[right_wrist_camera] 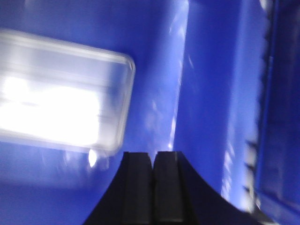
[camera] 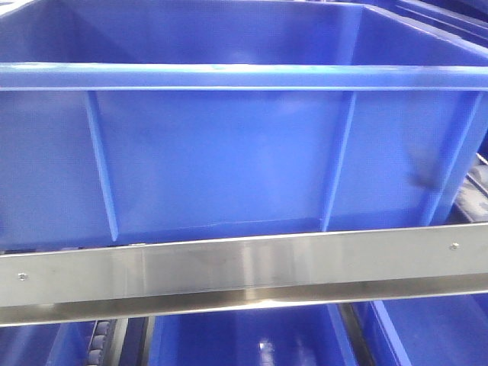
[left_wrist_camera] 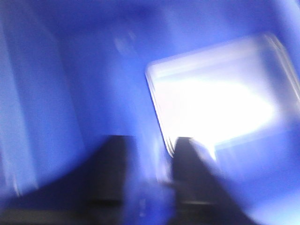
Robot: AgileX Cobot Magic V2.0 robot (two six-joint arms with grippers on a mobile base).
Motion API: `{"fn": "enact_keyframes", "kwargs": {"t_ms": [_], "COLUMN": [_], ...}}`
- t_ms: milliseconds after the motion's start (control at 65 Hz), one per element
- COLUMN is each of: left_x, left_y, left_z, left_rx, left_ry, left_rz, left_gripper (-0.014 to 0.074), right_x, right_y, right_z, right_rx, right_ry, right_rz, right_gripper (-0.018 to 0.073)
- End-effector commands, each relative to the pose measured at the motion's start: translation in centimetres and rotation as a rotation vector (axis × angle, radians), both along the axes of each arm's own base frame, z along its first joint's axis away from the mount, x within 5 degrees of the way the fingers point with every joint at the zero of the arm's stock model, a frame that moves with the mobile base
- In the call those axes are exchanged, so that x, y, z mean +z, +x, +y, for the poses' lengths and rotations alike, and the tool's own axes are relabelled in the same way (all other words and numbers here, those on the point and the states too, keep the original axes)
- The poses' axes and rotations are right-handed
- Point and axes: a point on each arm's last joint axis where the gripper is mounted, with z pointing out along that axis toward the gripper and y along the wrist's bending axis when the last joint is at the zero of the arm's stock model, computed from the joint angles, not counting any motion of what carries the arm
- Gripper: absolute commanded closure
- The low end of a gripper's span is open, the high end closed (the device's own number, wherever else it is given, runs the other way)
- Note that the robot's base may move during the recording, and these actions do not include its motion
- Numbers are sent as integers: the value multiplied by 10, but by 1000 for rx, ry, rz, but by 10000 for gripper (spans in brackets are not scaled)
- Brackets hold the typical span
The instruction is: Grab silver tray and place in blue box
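Observation:
The blue box [camera: 229, 152] fills the front view; its floor is not visible there, and neither gripper shows in that view. In the blurred left wrist view the silver tray [left_wrist_camera: 215, 108] lies bright inside the blue box [left_wrist_camera: 70, 93]. My left gripper [left_wrist_camera: 152, 145] is open, its two dark fingers apart, with the tray's near left edge just beside the right finger [left_wrist_camera: 187, 159]. In the right wrist view the silver tray [right_wrist_camera: 56, 108] lies on the blue floor [right_wrist_camera: 201, 93] at the left. My right gripper [right_wrist_camera: 152, 153] is shut and empty, to the right of the tray's corner.
A steel rail [camera: 244, 263] runs across in front of the box, just below it. Other blue bins [camera: 252, 335] sit lower, behind the rail. Conveyor rollers [camera: 99, 343] show at the lower left. A ribbed blue wall [right_wrist_camera: 276, 117] stands at the right.

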Motion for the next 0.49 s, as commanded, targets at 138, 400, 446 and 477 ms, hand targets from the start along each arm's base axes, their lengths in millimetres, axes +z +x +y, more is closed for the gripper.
{"fn": "enact_keyframes", "kwargs": {"t_ms": [138,400,446,477], "left_x": [-10,-44,-49,-52], "left_y": [-63,-121,-130,-134], "left_z": [31,69,77,81], "left_rx": [-134,-275,-293,-302], "left_ry": [-136,-315,-351,-358], "left_rz": [-142,-349,-400,-430], "left_gripper": [692,692,692,692], "right_x": [-2,-52,-63,-68], "right_y": [-70,-151,-168,-175], "right_z": [-34,-69,-76,-80], "right_rx": [83,169,182,187], "right_ry": [47,149,172,180], "right_rz": [-195,-406,-457,-480], "right_gripper": [506,506,506,506]}}
